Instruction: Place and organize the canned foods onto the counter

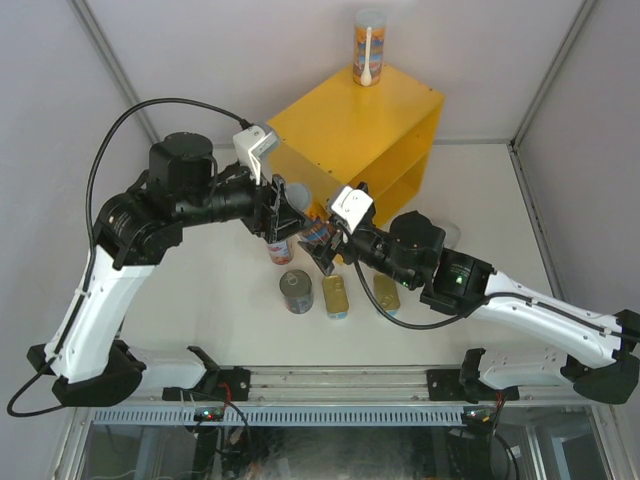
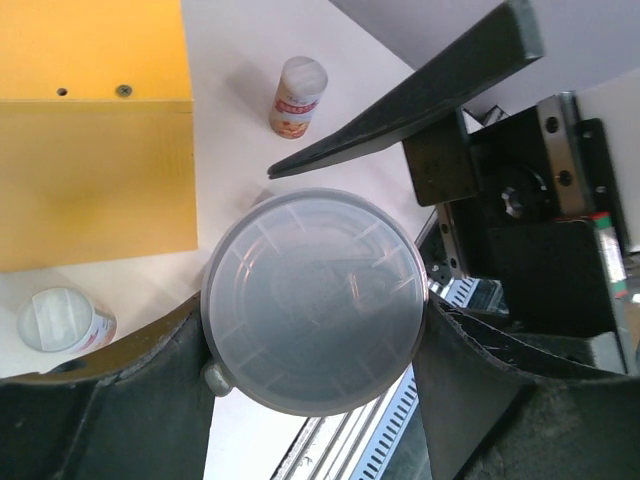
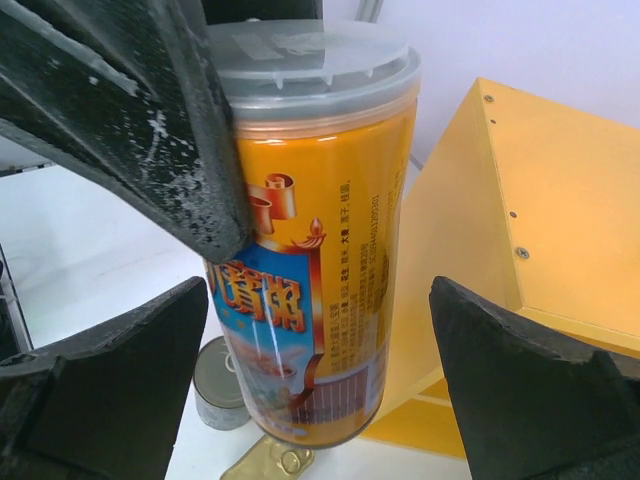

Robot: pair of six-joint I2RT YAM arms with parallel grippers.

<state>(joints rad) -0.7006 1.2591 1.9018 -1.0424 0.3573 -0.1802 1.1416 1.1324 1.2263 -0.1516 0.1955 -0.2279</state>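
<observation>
Can (image 3: 330, 230) | tall, slim | orange label | greyish translucent lid (image 2: 315, 300), apparently ribbed

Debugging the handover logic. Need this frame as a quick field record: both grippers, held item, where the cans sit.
left gripper: jaws shut on the held can, near its lidded end
right gripper: jaws open, one on either side of that can's body, not closed on it
held can: tall, orange label, clear plastic lid, tilted
counter: yellow, one upright can on top
table: round tin, flat gold tin, second flat gold tin, standing can by the counter, standing can further off
</observation>
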